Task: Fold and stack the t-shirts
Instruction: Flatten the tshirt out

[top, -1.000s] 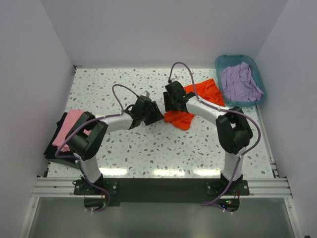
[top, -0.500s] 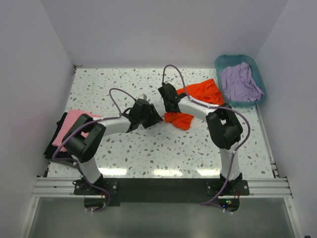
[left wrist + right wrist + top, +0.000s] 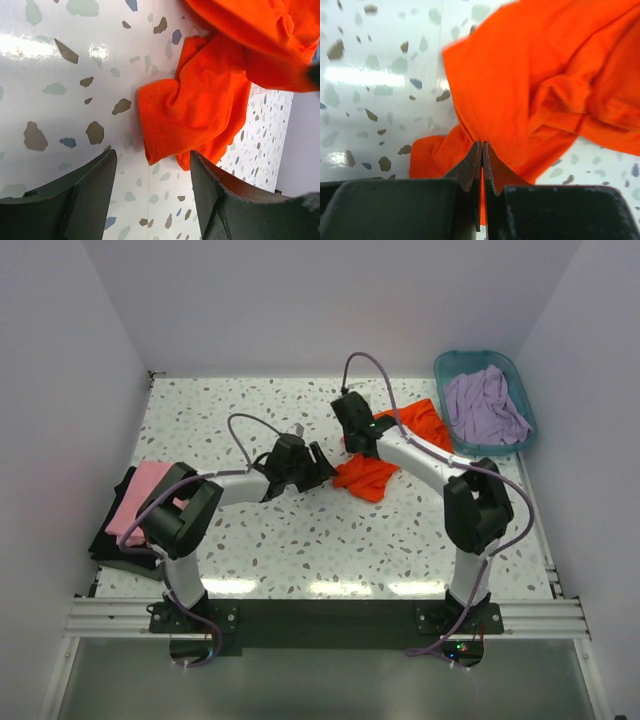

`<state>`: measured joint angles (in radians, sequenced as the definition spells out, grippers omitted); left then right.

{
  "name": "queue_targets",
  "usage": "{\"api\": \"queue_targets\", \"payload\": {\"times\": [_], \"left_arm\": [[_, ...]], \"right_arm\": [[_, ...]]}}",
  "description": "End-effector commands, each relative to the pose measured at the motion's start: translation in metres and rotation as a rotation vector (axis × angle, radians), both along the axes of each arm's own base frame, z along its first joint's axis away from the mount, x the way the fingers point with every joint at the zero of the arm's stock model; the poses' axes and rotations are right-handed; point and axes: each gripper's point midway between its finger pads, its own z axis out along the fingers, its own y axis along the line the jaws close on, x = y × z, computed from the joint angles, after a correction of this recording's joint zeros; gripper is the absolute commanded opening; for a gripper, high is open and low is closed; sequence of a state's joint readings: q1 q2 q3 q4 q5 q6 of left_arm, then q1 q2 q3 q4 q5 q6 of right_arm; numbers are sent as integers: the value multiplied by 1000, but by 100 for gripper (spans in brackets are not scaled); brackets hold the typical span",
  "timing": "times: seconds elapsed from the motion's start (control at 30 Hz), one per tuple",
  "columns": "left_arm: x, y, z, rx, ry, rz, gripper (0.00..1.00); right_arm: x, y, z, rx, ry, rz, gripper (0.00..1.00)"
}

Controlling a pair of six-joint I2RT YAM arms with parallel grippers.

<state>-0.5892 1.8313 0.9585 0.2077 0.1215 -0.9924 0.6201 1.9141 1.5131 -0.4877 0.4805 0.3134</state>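
Folding of the orange t-shirt [image 3: 368, 476] looks barely begun: it lies crumpled right of the middle of the table [image 3: 250, 530]. The right gripper [image 3: 481, 145] is pinched closed on a fold at its edge. The left gripper [image 3: 152, 162] hovers just beside the near corner, jaws apart and holding nothing. At the left edge the pink t-shirt [image 3: 140, 490] sits on the black t-shirt [image 3: 110, 540], seemingly finished. The lavender t-shirt [image 3: 485, 405] lies heaped in the teal basket [image 3: 447, 365], apparently not yet folded.

You are looking at a table [image 3: 330, 540] (white, flecked with grey) that is carrying a crumpled orange t-shirt [image 3: 418, 425]. A teal basket [image 3: 478, 353] is sitting just right of that shirt, and a black t-shirt [image 3: 103, 543] is lying well left of it.
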Motion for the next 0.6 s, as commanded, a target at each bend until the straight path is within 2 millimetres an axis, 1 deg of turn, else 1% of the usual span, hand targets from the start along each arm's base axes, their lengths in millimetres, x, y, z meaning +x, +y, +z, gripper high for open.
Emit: {"api": "queue_targets", "payload": {"times": [0.0, 0.03, 0.1, 0.17, 0.2, 0.23, 0.27, 0.3, 0.33, 0.4, 0.43, 0.53, 0.57], "left_arm": [[18, -15, 18, -63, -56, -16, 65], [20, -17, 15, -62, -53, -16, 64], [21, -19, 12, -66, -44, -20, 62], [23, -21, 9, -71, -36, -20, 60], [25, -25, 11, -84, -39, -28, 59], [25, -27, 7, -84, -31, -32, 59], [25, -28, 5, -86, -26, -36, 57], [25, -32, 6, -90, -27, -45, 57], [24, -34, 2, -86, -20, -49, 56], [26, -37, 2, -91, -17, -49, 56], [26, -37, -2, -88, -10, -49, 55], [29, -40, -3, -92, -8, -49, 49], [30, -41, -2, -94, -9, -51, 43]], "right_arm": [[14, -31, 105, 79, -196, -93, 0], [14, -43, 124, 92, -224, -114, 0], [14, -55, 138, 101, -245, -132, 0], [13, -72, 156, 116, -273, -159, 0], [12, -78, 163, 118, -284, -168, 0], [13, -88, 168, 118, -293, -188, 0], [12, -94, 176, 125, -308, -195, 0], [13, -99, 178, 124, -310, -205, 0], [13, -108, 184, 122, -318, -219, 0], [13, -116, 195, 127, -337, -234, 0], [13, -123, 202, 130, -350, -248, 0], [14, -135, 216, 141, -371, -267, 0], [15, -138, 221, 145, -379, -274, 0]]}}
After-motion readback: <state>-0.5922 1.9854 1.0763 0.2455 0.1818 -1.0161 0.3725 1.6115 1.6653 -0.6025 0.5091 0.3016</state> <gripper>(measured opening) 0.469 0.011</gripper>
